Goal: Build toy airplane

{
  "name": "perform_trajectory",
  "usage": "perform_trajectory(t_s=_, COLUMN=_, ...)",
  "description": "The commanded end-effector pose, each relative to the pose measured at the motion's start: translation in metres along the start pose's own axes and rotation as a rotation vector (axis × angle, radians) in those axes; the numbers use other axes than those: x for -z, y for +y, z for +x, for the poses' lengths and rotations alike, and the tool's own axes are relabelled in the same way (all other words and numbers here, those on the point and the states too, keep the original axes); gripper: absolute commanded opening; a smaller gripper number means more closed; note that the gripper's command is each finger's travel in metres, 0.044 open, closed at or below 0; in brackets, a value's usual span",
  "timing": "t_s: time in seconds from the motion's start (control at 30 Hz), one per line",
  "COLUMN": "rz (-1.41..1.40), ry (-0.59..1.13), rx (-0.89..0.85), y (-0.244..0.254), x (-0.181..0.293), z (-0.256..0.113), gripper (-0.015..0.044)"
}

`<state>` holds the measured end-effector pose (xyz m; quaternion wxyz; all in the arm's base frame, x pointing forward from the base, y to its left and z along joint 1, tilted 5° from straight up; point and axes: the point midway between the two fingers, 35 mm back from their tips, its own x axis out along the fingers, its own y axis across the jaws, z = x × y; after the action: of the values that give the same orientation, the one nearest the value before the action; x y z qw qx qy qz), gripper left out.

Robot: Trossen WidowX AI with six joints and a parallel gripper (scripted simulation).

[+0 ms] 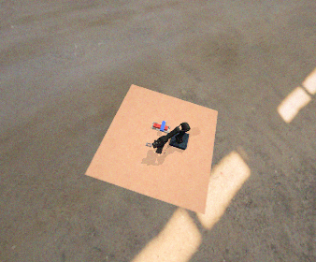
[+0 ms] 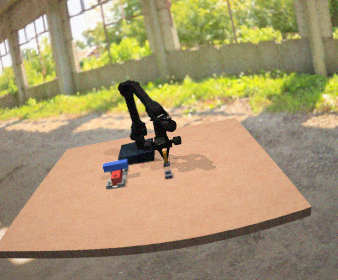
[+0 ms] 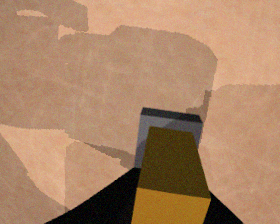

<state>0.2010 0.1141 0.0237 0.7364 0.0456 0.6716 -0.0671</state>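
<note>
The red fuselage lies in the grey jig. The blue wing lies across the top of the fuselage. The yellow tail fin stands upright at a small grey holder, away from the jig. My gripper points down and is shut on the tail fin, with black fingers on both sides of it. In the top view the arm hides the fin. The fuselage's tail socket is too small to make out.
A second small grey holder stands empty near the fin's holder. The dark robot base is behind, between the jig and the gripper in the exterior view. The arm's shadow falls on the tan board.
</note>
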Motion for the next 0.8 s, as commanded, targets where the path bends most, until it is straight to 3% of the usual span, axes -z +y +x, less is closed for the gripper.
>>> perform_trajectory(t_s=0.0, rz=0.006, ry=-0.011, rx=-0.003, y=0.002, x=-0.003, z=-0.013, gripper=0.0)
perform_trajectory(t_s=0.77, rz=-0.014, ry=0.002, rx=-0.001, y=0.004, x=-0.006, z=-0.084, gripper=0.0)
